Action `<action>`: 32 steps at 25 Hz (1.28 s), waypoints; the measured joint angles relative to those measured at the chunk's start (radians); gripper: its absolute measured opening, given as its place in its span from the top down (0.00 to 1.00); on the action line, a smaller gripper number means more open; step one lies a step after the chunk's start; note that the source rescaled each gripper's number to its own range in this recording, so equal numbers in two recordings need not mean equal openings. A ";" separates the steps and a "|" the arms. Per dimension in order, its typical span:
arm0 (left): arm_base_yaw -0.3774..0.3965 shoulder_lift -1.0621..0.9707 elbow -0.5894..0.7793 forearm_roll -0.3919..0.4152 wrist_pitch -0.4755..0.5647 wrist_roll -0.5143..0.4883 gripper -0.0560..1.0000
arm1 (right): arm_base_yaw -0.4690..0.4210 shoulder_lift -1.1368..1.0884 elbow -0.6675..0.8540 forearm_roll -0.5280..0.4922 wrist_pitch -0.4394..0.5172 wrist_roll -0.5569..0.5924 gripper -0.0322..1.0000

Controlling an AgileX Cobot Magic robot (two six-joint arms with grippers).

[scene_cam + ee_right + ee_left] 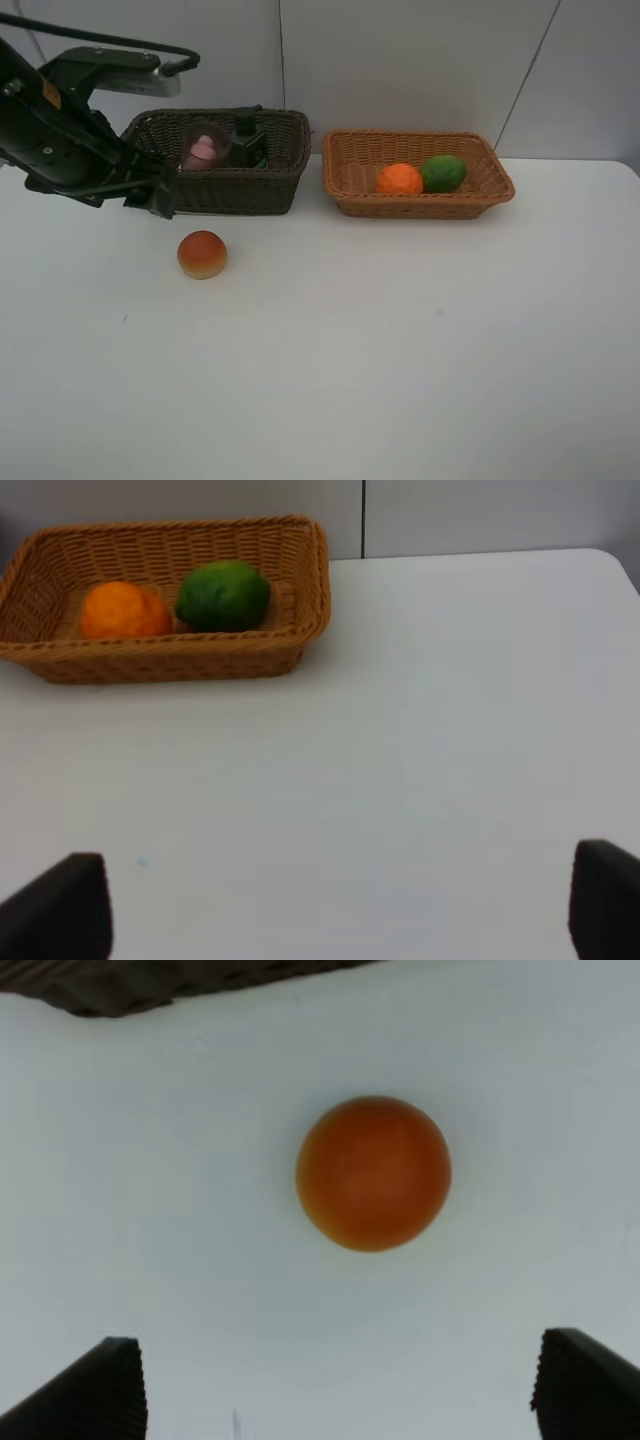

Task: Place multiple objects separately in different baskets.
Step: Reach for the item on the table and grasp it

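A red-orange peach-like fruit (202,254) (373,1173) lies on the white table in front of the dark brown basket (232,188) (150,982). My left gripper (157,196) (340,1400) hangs open above and to the left of the fruit, touching nothing. In the dark basket stand a translucent cup (192,136), a pink bottle (204,151) seen through it, and a dark green bottle (248,140). The light tan basket (420,206) (170,662) holds an orange mandarin (399,179) (122,611) and a green lime (443,173) (223,596). My right gripper (335,910) is open and empty, away from the tan basket.
The white table (400,350) spreads wide in front of both baskets. A pale wall stands close behind them. The black left arm (60,140) reaches in from the upper left beside the dark basket's left end.
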 joint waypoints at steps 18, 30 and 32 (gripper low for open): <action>-0.077 -0.031 0.088 -0.008 0.046 0.160 0.00 | 0.000 0.000 0.000 0.000 0.000 0.000 0.03; -0.077 -0.026 0.088 -0.007 0.051 0.278 0.00 | 0.000 0.000 0.000 0.000 0.000 0.000 0.03; -0.077 -0.013 0.088 -0.008 0.041 0.279 0.00 | 0.000 0.000 0.000 0.000 0.000 0.000 0.03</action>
